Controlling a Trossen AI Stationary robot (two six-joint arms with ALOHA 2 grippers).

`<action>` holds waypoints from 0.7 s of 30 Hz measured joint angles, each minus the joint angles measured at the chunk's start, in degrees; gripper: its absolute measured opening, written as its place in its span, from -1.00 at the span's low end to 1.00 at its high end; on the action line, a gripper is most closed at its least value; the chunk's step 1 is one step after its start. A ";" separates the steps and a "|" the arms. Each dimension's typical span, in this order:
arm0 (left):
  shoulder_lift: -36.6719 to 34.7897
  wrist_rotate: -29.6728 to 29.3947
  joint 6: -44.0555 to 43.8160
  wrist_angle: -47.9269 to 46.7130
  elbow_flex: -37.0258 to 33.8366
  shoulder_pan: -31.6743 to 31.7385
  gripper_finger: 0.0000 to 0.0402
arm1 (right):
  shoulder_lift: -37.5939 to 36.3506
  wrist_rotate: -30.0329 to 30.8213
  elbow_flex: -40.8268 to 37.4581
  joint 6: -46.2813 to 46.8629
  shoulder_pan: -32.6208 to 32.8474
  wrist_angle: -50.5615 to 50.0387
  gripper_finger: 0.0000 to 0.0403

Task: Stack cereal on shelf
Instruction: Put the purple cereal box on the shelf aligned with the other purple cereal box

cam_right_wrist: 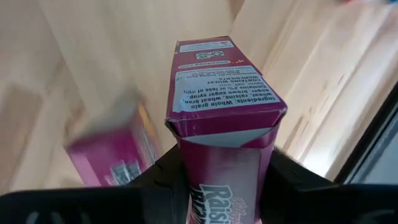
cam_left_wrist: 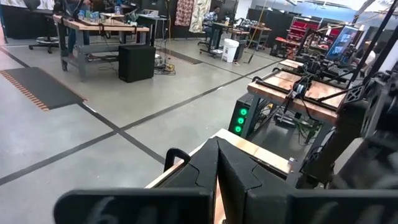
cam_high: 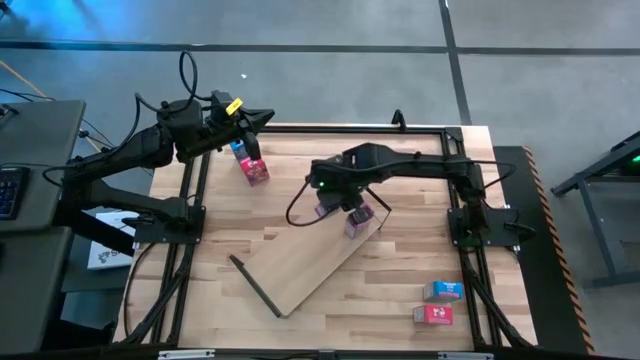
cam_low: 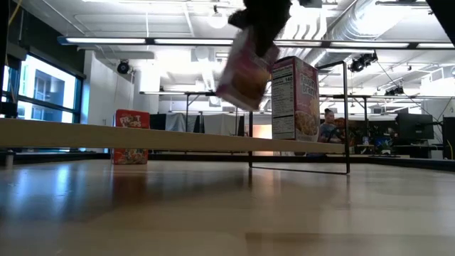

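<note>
My right gripper (cam_high: pixel 338 207) is over the far end of the shelf (cam_high: pixel 310 262), a light-wood board lying aslant mid-table, and is shut on a pink cereal box (cam_right_wrist: pixel 221 124) held above the board (cam_low: pixel 245 71). A second pink box (cam_high: pixel 359 222) stands upright on that end of the board (cam_low: pixel 295 99). A pink box (cam_high: pixel 256 170) and a blue one (cam_high: pixel 238 150) stand on the table at far left, below my left gripper (cam_high: pixel 262 118), which is raised, shut and empty (cam_left_wrist: pixel 217 180). A blue box (cam_high: pixel 443 290) and a red box (cam_high: pixel 433 314) lie near right. My right gripper pinches the pink box between its two fingers (cam_right_wrist: pixel 158 180), one on each of two opposite sides (cam_right_wrist: pixel 193 180), near one end. The fingers come from above. The box is lifted clear of the board and hangs tilted below them (cam_low: pixel 245 71).
Black metal frames (cam_high: pixel 190 215) run along the table's left and right sides and hold the arm bases. The board's black wire frame (cam_low: pixel 347 117) rises at its far end; another lies at its near end (cam_high: pixel 255 285). Bare tabletop (cam_high: pixel 380 300) lies between board and near-right boxes.
</note>
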 joint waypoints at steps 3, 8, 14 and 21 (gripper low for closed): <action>0.00 0.00 0.00 -0.07 0.00 0.00 -1.00 | 1.54 0.54 -0.02 -2.32 -0.05 -2.72 -0.42; 0.00 0.00 0.00 -0.07 0.00 0.00 -1.00 | 3.75 0.75 -0.04 -5.86 0.02 -2.93 -0.42; 0.00 0.00 0.00 -0.42 0.00 0.00 -1.00 | 5.40 0.76 -0.07 -9.86 0.00 -5.90 -0.42; 0.00 0.00 0.02 -0.47 0.02 0.00 -1.00 | 5.43 0.76 -0.07 -9.87 -0.01 -5.59 -0.42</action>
